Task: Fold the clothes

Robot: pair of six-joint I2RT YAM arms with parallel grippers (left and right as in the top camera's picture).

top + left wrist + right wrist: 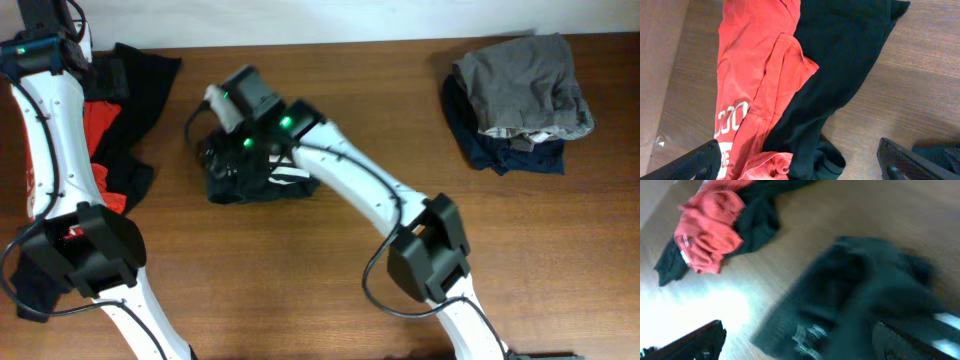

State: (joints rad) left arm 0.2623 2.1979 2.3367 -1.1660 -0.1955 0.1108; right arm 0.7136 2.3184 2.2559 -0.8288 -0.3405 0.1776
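Note:
A bunched black T-shirt with white letters lies in the middle of the table. My right gripper moves well above it, open, with the blurred black cloth below and between its fingers and nothing clamped. At the far left lies a heap of clothes: a red shirt with white print beside a plain black one. My left gripper hangs open above this heap, its fingers wide apart and holding nothing. The overhead view shows the same heap partly hidden by the left arm.
A folded stack stands at the back right, a grey garment on a navy one. The right arm stretches diagonally across the table's middle. The left arm runs along the left edge. The red and black heap also shows in the right wrist view.

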